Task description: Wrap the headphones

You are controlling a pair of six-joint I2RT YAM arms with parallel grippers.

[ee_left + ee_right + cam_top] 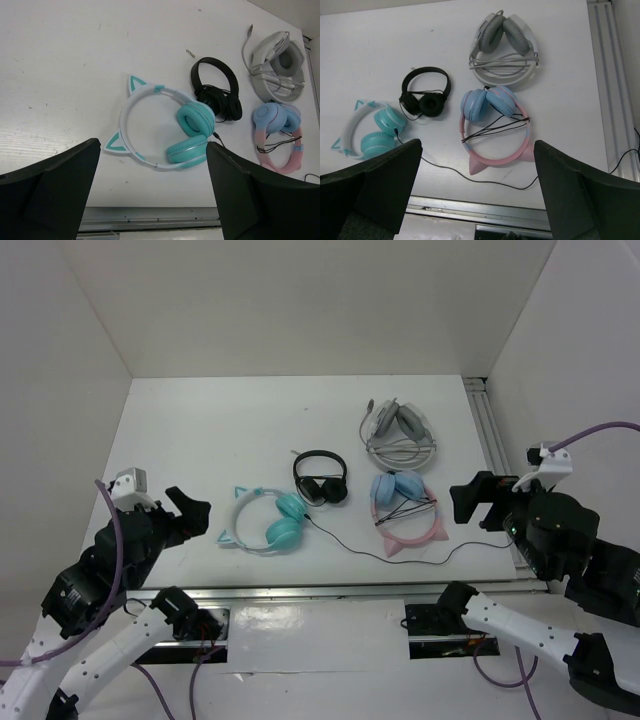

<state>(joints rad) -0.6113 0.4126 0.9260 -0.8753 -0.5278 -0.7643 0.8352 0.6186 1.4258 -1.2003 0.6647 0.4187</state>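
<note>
The teal cat-ear headphones lie flat on the white table, cups folded in toward the right; they also show in the left wrist view and the right wrist view. Their thin black cable trails loose to the right along the near edge, passing in front of the pink pair. My left gripper is open and empty, left of the headphones and above the table. My right gripper is open and empty, right of the pink pair.
A small black pair lies just behind the teal cups. A pink-banded cat-ear pair with light-blue cups and wrapped cable lies to the right. A grey-white pair lies further back. A metal rail runs along the right side.
</note>
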